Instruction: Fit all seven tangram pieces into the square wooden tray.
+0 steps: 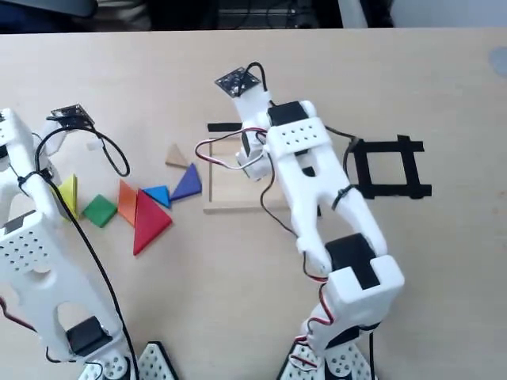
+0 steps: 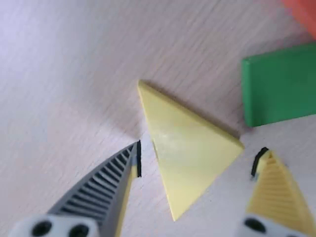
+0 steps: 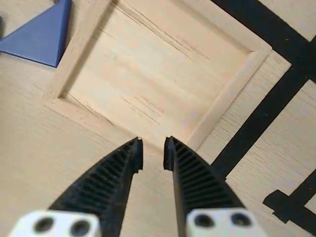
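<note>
On the left of the table (image 1: 238,309), our left gripper (image 2: 200,152) gapes around the yellow triangle (image 2: 182,138).
Our right gripper (image 3: 153,143), barely parted, is empty; an off-centre pinch could flick the triangle away.

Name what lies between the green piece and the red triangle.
An orange piece lies between the green piece and the red triangle, as the high view shows.

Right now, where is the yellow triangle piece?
In the high view the yellow triangle lies on the left side of the table, just left of the green square. The left wrist view shows it flat between the open fingers of the left hand.
</note>
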You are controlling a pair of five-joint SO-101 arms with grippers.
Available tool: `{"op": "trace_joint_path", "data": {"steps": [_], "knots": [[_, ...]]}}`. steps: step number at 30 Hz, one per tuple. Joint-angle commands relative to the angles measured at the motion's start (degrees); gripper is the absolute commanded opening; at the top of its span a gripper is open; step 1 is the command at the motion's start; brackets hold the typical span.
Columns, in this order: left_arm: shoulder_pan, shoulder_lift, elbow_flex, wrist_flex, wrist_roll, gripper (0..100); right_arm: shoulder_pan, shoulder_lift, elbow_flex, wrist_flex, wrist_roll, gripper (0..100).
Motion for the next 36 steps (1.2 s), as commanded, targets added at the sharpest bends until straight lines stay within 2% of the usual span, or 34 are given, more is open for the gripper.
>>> {"op": "trace_joint_path", "data": {"steps": [1,9,18,30,36], "knots": [[0.5,-0.4,-0.3,0.2,-0.8,36,-0.6,-3.6,-0.5,0.0,-0.3,8.9],[0.7,2.2,-0.9,-0.1,1.4,36,-0.7,-3.6,-0.6,0.2,-0.4,8.9],[0.7,6.8,-0.9,-7.7,9.8,36,-0.7,-3.6,-0.7,0.0,-0.3,8.9],[-1.9,6.7,-0.6,-4.2,10.2,36,-0.7,-3.6,-0.7,0.0,-0.4,8.9],[-2.9,5.9,-1.9,-0.4,13.9,35,-1.3,-3.6,-0.7,0.0,-0.3,8.9]]}}
